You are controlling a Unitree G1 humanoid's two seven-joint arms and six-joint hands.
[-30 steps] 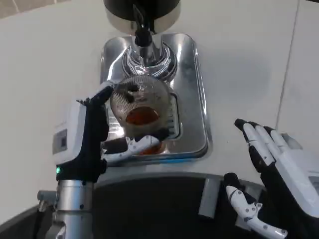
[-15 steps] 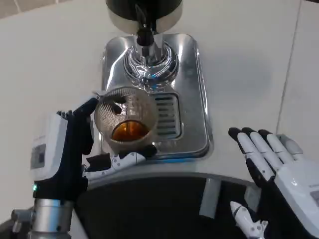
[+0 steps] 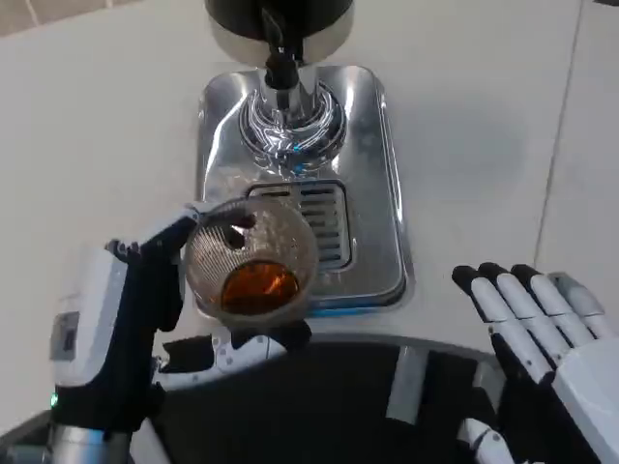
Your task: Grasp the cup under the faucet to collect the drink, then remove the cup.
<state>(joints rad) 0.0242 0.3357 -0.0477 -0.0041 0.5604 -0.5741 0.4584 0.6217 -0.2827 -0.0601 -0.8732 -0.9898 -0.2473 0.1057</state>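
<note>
White tabletop (image 3: 97,116) fills most of my view, with the shiny metal drip tray (image 3: 372,174) of the drink machine set on it and a dark band running along the near edge. I see my left hand (image 3: 135,333) wrapped around the clear cup (image 3: 251,256), which has amber drink in the bottom. The cup sits over the tray's near left corner, clear of the faucet (image 3: 280,72), so I judge the filling done and the removal under way; what's left is setting it down somewhere. My right hand (image 3: 542,329) waits at the lower right, fingers spread, holding nothing.
</note>
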